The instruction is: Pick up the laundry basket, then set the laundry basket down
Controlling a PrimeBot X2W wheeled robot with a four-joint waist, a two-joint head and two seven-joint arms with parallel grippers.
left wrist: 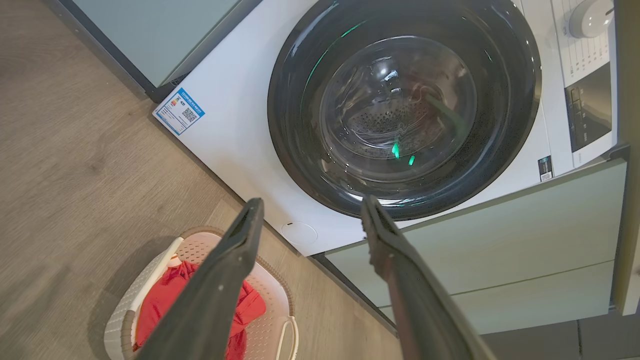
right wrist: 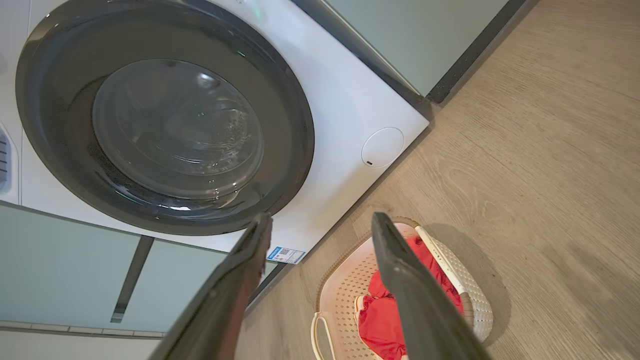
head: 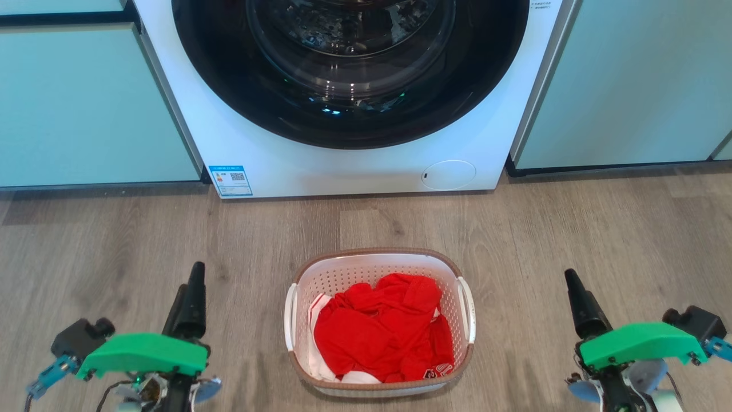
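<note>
The laundry basket stands on the wood floor in front of the washer, white with perforated walls, a brown rim and white side handles. Red clothing with some white fabric lies in it. My left gripper hovers to the basket's left and my right gripper to its right, both well apart from the handles. In the left wrist view the left gripper is open and empty, with the basket low on the left. Likewise open and empty is the right gripper, with the basket below it.
A white front-loading washer with a dark round door stands just beyond the basket. Pale teal cabinets flank it on the left and right. Bare wood floor surrounds the basket.
</note>
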